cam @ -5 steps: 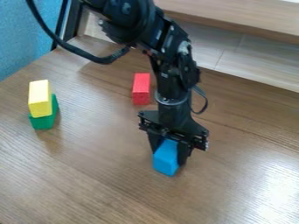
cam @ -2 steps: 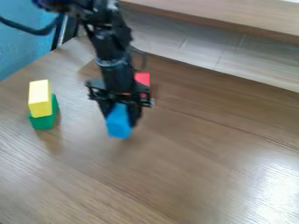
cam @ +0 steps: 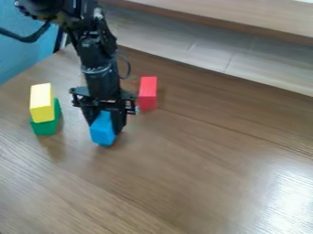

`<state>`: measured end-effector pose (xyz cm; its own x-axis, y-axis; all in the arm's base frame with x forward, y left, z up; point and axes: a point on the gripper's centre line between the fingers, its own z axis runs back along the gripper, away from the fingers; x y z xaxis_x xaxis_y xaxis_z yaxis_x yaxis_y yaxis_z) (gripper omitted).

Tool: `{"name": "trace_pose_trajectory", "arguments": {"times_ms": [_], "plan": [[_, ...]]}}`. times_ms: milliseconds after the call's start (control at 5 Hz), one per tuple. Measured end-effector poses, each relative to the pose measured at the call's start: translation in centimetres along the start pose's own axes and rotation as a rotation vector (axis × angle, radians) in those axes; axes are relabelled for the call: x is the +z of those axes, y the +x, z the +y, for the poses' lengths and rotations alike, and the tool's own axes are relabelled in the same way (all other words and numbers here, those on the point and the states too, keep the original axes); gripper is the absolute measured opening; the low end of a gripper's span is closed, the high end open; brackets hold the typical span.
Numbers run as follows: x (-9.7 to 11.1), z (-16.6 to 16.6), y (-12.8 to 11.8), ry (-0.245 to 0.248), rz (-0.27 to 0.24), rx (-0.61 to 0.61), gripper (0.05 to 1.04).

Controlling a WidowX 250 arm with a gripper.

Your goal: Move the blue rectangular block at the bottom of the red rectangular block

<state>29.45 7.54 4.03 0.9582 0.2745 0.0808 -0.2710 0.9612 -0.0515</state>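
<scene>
Presently clamped on the blue block (cam: pixel 102 134), the gripper (cam: pixel 105 126) holds it left of the red block (cam: pixel 147 93), nearer the camera.

Blue block (cam: pixel 102 134), upper end seemingly behind gripper (cam: pixel 105 126)

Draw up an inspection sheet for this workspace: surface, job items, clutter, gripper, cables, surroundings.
Surface: wood-grain table, bright glare at the picture's lower right.
Job items: blue block in the gripper, nearer the camera than the red block and apart from it; whether it touches the table cannot be told.
Clutter: yellow block on a green block, at the picture's left.
Gripper: gripper points down, fingers around the blue block.
Cables: black cable at upper left, away from the blocks.
Surroundings: blue panel at upper left; wooden ledge along the back.
</scene>
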Motion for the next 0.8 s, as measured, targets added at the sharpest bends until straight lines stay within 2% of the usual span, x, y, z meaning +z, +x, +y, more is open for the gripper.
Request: {"name": "trace_pose_trajectory", "arguments": {"times_ms": [200,400,600,800], "plan": [[-0.6,0.1,-0.8,0.002,0.017,0.002,0.587],[-0.8,-0.1,-1.3,0.010,0.034,0.007,0.641],[-0.8,-0.3,-1.6,0.012,0.056,0.023,0.934],[-0.5,-0.8,-1.8,-0.003,0.064,0.015,1.005]]}}
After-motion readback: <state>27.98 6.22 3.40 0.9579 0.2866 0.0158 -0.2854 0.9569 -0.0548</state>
